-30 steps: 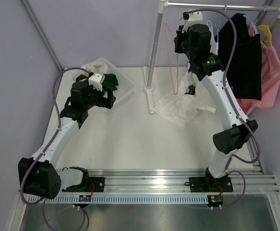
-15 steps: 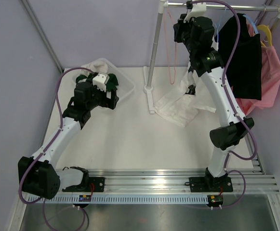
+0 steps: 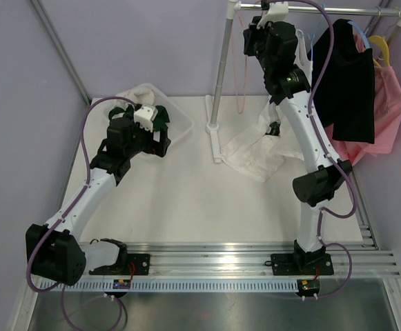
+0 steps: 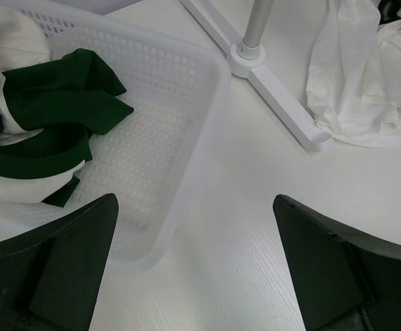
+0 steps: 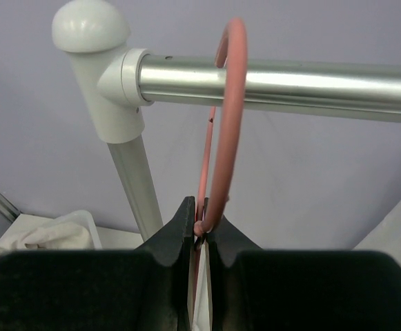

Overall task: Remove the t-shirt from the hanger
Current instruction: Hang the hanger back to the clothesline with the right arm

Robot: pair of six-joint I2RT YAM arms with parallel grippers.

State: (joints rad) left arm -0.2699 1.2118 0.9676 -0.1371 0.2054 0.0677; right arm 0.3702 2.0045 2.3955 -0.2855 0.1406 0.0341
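Right wrist: right tool (image 5: 200, 224) clamped on pink hanger (image 5: 226, 124) neck, hook over chrome rail (image 5: 290, 79). White t-shirt (image 3: 255, 155) off it, crumpled on bench (image 3: 186, 200) beside rack base (image 3: 214, 131). Left tool (image 4: 193, 207) jaws apart, near laundry basket (image 4: 210, 96).

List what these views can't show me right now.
1. Pink hanger below its hook: right wrist view, hidden behind the right gripper.
2. White t-shirt: top view, partly covered by the right arm.
3. Clothes in the basket: left wrist view, cut off by the left edge.
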